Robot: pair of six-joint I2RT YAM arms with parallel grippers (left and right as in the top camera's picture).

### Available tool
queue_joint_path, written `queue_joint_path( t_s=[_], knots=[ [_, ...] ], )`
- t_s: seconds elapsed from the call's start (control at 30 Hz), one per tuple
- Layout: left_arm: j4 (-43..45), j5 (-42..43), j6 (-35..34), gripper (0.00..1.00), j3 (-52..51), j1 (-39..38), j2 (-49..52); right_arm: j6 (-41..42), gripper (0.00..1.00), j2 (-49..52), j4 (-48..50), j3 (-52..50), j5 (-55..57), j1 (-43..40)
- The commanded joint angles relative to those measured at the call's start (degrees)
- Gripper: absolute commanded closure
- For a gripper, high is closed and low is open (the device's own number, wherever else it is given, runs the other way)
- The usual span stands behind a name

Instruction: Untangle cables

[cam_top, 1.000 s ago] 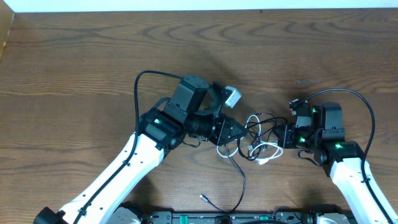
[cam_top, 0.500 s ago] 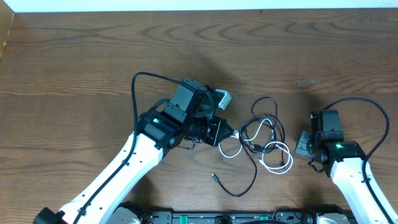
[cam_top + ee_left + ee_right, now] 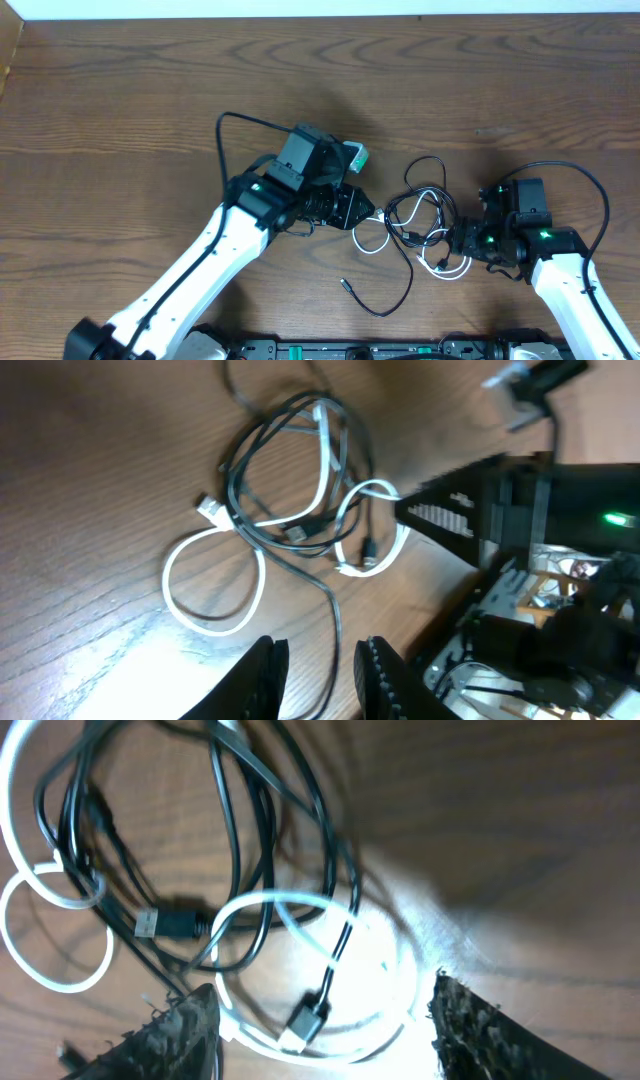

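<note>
**As It Lay: One Lot, Knotted**

Where the two arms met, a tangle of cables (image 3: pixel 415 215) lay flat on the wooden table (image 3: pixel 150 90), between the left gripper (image 3: pixel 372 212) and the right gripper (image 3: pixel 455 242).

Contents:
- One white cable (image 3: pixel 370 247). It showed one loop on the tangle's left side and another at its right side, threaded through the dark cords at the centre.
- Black cables (image 3: pixel 425 160), thin and crossed over one another; their number could not be told. One loop stood out on the tangle's far side.
- One black strand (image 3: pixel 408 285) that left the tangle's near side and curved away, ending in a small plug (image 3: pixel 345 285) well apart from the tangle.

Attending items:
- Left gripper (image 3: pixel 320 670), just beside the tangle's left edge. Its fingers (image 3: pixel 268 670) stood a little apart with a narrow gap. A black strand ran along the table well below that gap, and it touched neither finger.
- Right gripper (image 3: pixel 320 1030), at the tangle's right edge. Its fingers (image 3: pixel 185 1025) were spread wide and pinched nothing. A white loop (image 3: pixel 270 900) and a black plug end (image 3: pixel 305 1018) lay between them.
</note>
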Motion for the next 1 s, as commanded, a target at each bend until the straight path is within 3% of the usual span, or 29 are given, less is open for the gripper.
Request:
queue_joint_path(
  t_s=[0.0,0.47,0.57,0.67,0.83,0.97],
  knots=[
    [-0.13,-1.09,0.9,0.69,0.37,0.09,2.97,-1.44,0.36,-0.02,-0.98,0.31,-1.31,-0.09],
    [9.31,-0.85,-2.32,0.59,0.37,0.02,16.44,-1.18,0.43,-0.02,4.66,-5.6,1.42,-0.11],
    [12.28,-0.87,-2.32,0.58,0.37,-0.33,18.73,-1.03,0.49,-0.02,5.88,-6.67,1.31,-0.09],
    [15.52,-0.9,-2.32,0.51,0.37,-1.05,21.07,-0.28,0.56,-0.02,6.4,-7.3,1.31,-0.09],
    [22.75,-1.75,-2.29,0.39,0.37,-2.05,24.48,-0.31,0.59,-0.02,6.73,-7.37,1.33,-0.09],
    [25.97,-8.02,-2.27,0.32,0.37,-2.75,26.16,-0.31,0.57,-0.02,6.73,-7.37,1.33,-0.09]
  ],
)
